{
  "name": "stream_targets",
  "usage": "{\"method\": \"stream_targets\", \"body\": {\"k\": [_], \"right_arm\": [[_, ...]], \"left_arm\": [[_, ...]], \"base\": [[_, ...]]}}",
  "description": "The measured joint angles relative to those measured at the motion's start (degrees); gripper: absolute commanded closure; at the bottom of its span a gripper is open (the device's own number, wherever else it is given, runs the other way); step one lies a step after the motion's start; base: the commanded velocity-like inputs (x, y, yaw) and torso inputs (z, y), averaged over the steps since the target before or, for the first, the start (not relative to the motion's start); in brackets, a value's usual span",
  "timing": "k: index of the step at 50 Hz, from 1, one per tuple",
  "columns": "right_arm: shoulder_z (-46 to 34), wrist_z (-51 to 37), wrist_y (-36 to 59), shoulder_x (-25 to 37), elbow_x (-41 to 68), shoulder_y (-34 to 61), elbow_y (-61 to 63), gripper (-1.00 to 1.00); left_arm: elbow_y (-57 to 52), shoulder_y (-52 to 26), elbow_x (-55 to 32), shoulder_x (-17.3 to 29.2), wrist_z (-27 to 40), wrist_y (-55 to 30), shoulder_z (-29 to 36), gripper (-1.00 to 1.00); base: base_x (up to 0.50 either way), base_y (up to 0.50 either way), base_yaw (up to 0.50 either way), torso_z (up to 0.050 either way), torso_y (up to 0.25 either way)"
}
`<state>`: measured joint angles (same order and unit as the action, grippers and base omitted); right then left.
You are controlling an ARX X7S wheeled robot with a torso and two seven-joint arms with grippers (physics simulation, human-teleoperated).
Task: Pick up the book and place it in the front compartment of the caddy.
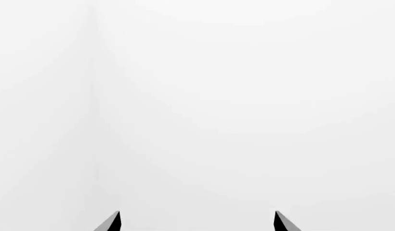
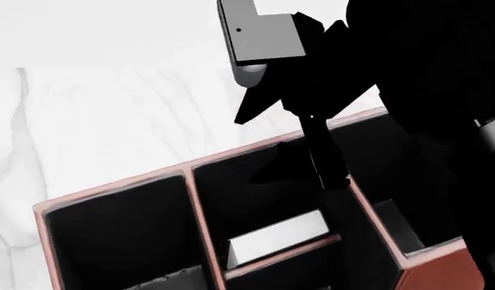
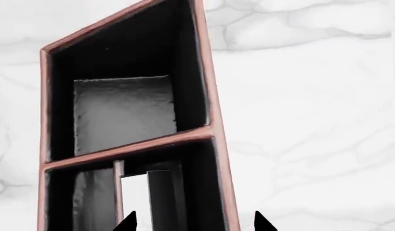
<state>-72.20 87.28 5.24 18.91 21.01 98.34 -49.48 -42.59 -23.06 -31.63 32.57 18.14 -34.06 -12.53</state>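
Observation:
The caddy (image 2: 191, 199) is a reddish-brown box with black lining and thin partitions; it fills the lower head view and shows in the right wrist view (image 3: 210, 110). The book (image 3: 162, 199) stands as a dark slab with a white strip beside it in the cell nearest my right gripper. In the head view it shows as a white patch (image 2: 276, 235) in a middle cell. My right gripper (image 3: 195, 222) is open and empty, its tips straddling that cell's outer wall. My left gripper (image 1: 197, 222) is open and empty, facing blank white.
The caddy stands on a white marble table (image 2: 110, 115), also seen in the right wrist view (image 3: 313, 120). My black right arm (image 2: 408, 72) hangs over the caddy's right part and hides the cells there. A larger cell (image 3: 124, 113) lies beyond the book's cell.

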Motion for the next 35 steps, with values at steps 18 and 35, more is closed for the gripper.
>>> {"method": "stream_targets", "body": {"k": [18, 35], "right_arm": [[6.62, -5.48, 18.43, 12.42, 4.60, 7.03, 26.52, -1.00], [15.17, -19.99, 23.69, 21.21, 5.96, 9.36, 42.48, -1.00]], "left_arm": [[-0.28, -0.38, -0.10, 0.14, 0.39, -0.20, 0.62, -1.00], [-1.24, -0.31, -0.73, 0.32, 0.92, -0.61, 0.47, -1.00]], "base": [[0.00, 0.00, 0.00, 0.000, 0.000], [0.00, 0.00, 0.00, 0.000, 0.000]]}}
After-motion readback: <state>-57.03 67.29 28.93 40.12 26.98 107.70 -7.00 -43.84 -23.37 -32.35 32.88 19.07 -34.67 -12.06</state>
